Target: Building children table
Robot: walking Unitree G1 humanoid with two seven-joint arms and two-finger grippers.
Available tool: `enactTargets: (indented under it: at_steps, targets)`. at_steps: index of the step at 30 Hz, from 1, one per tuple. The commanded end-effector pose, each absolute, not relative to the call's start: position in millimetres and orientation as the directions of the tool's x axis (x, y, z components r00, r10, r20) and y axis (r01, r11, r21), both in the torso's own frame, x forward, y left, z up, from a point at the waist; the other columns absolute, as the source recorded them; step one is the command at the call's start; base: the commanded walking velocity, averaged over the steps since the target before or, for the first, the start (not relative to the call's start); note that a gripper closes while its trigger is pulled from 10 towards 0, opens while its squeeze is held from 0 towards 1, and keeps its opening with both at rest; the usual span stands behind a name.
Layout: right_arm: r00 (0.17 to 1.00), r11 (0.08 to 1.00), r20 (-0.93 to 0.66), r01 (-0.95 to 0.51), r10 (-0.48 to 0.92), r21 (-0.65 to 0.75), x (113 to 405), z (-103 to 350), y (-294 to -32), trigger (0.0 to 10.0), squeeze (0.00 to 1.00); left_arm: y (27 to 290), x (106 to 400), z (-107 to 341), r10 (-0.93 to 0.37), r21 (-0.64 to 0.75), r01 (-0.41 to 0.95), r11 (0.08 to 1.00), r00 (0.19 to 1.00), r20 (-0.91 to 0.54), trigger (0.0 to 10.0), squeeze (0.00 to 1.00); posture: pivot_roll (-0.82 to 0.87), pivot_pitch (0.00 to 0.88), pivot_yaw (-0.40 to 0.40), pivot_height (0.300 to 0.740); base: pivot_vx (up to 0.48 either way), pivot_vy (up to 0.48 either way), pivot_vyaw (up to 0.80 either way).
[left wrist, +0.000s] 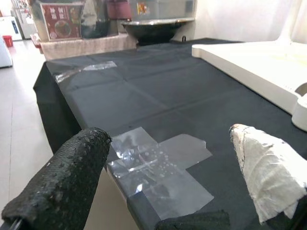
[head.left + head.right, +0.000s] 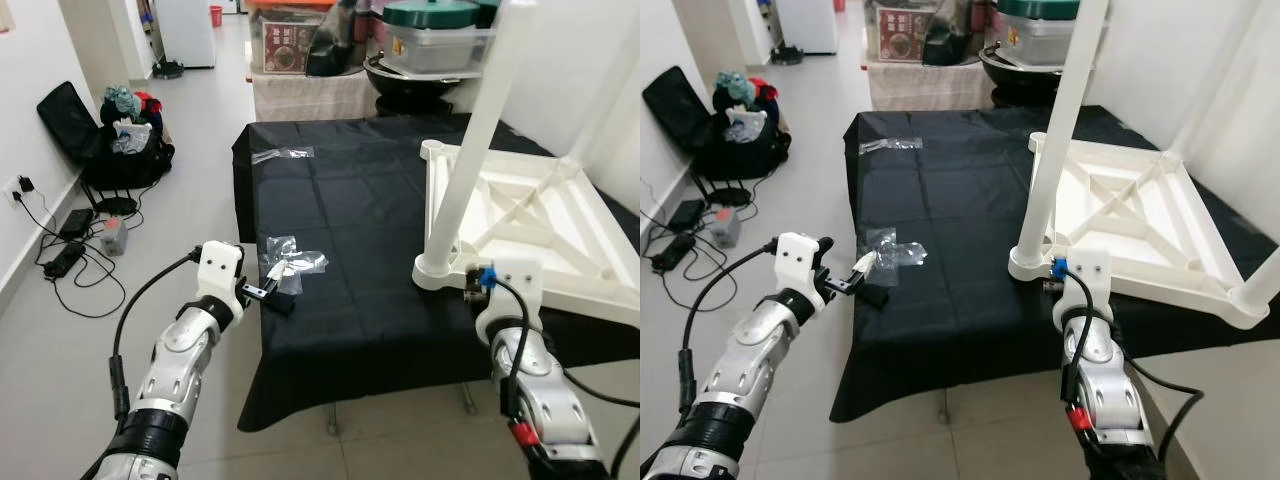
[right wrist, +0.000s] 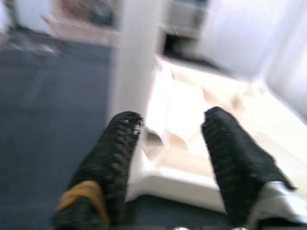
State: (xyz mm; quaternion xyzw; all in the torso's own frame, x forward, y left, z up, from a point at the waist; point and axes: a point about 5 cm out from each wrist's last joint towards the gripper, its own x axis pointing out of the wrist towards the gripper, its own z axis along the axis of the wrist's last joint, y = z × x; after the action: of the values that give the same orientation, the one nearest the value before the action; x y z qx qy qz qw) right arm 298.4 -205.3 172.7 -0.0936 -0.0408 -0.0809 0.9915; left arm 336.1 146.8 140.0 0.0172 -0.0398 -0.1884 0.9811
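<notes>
A white plastic children's table (image 2: pixel 540 215) lies upside down on a table with a black cloth (image 2: pixel 350 200). One white leg (image 2: pixel 470 150) stands upright in its near left corner socket. My right gripper (image 3: pixel 171 120) is open, its fingers pointing at that corner just below the leg's base. My left gripper (image 2: pixel 277 288) hovers open at the cloth's near left edge, one fingertip (image 1: pixel 266 167) wrapped in white tape. Just beyond it lie strips of clear tape, untouched. Another strip of clear tape (image 2: pixel 283 154) lies further back on the cloth.
On the floor to the left are a black bag of clothes (image 2: pixel 125 140) and loose cables with adaptors (image 2: pixel 75 240). Storage bins and a black pan (image 2: pixel 420 60) stand behind the table's far end. A white wall runs along the right side.
</notes>
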Motion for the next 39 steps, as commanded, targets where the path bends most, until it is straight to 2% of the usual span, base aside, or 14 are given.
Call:
enactTargets:
  at_steps: [1,5,11,18,23,26,31,32,33,34,35,37,38,39]
  targets:
    - [0.988,0.97,0.092,0.139,-0.122,-0.197,292,168,-200,10.0,1.0,154,331,134,-0.359,0.03,0.357,0.933,0.932,0.053,10.0,0.0,-0.08,0.0,-0.048,0.74,0.0,0.0,0.0]
    - [0.99,0.97,0.09,0.123,-0.106,-0.21,284,171,-193,10.0,1.0,155,322,132,-0.349,-0.006,0.35,0.937,0.935,0.07,10.0,0.0,-0.06,0.0,-0.061,0.74,0.0,0.0,0.0]
    - [0.988,0.968,0.099,0.134,-0.115,-0.214,281,171,-192,10.0,1.0,157,313,132,-0.352,-0.006,0.353,0.936,0.933,0.079,10.0,0.0,-0.06,0.0,-0.065,0.74,0.323,0.0,0.0]
    - [0.966,0.95,0.162,0.232,-0.2,-0.208,285,181,-194,10.0,1.0,158,312,131,-0.349,0.001,0.35,0.937,0.934,0.078,10.0,0.0,-0.07,0.0,-0.063,0.74,0.446,0.0,-0.21]
    - [0.964,0.948,0.138,0.25,-0.226,-0.198,285,180,-198,10.0,1.0,153,312,134,-0.358,0.001,0.36,0.933,0.93,0.085,10.0,0.0,-0.06,0.0,-0.065,0.74,0.0,0.0,-0.32]
    - [0.969,0.947,0.166,0.221,-0.185,-0.233,285,182,-191,10.0,1.0,161,311,133,-0.335,0.017,0.335,0.942,0.939,0.072,10.0,0.0,-0.06,0.0,-0.067,0.74,0.0,0.0,-0.53]
    - [0.976,0.961,0.166,0.173,-0.139,-0.214,284,183,-186,10.0,1.0,162,310,132,-0.325,0.017,0.325,0.946,0.943,0.067,10.0,0.0,-0.06,0.0,-0.067,0.74,0.0,0.0,0.0]
    - [0.98,0.967,0.171,0.136,-0.099,-0.216,284,185,-184,10.0,0.95,160,310,131,-0.328,0.017,0.327,0.945,0.942,0.067,10.0,0.0,-0.07,0.0,-0.069,0.74,0.0,0.0,0.0]
    - [0.98,0.967,0.171,0.136,-0.099,-0.216,284,185,-184,10.0,0.95,160,310,131,-0.328,0.017,0.327,0.945,0.942,0.067,10.0,0.0,-0.07,0.0,-0.069,0.74,0.0,0.0,0.0]
    - [0.984,0.97,0.173,0.092,-0.054,-0.225,283,186,-184,10.0,0.47,158,310,131,-0.33,0.015,0.33,0.944,0.942,0.067,10.0,0.0,-0.07,0.0,-0.069,0.74,0.0,0.0,0.0]
    - [0.985,0.97,0.172,0.067,-0.026,-0.232,283,187,-189,10.0,0.15,156,310,130,-0.332,0.013,0.332,0.943,0.941,0.067,10.0,0.0,-0.07,0.0,-0.066,0.74,0.0,0.0,0.0]
    - [0.986,0.967,0.169,0.046,-0.003,-0.252,282,189,-195,10.0,0.13,155,310,129,-0.332,0.012,0.332,0.943,0.941,0.066,10.0,0.0,-0.07,0.0,-0.065,0.74,0.0,0.0,0.0]
    - [0.987,0.965,0.163,0.029,0.014,-0.262,282,190,-203,10.0,0.0,154,310,129,-0.331,0.011,0.331,0.943,0.941,0.065,10.0,0.0,-0.07,0.0,-0.068,0.74,0.0,0.0,0.0]
    - [0.987,0.965,0.163,0.029,0.014,-0.262,282,190,-203,10.0,0.0,154,310,129,-0.331,0.011,0.331,0.943,0.941,0.065,10.0,0.0,-0.07,0.0,-0.068,0.74,0.0,0.0,0.0]
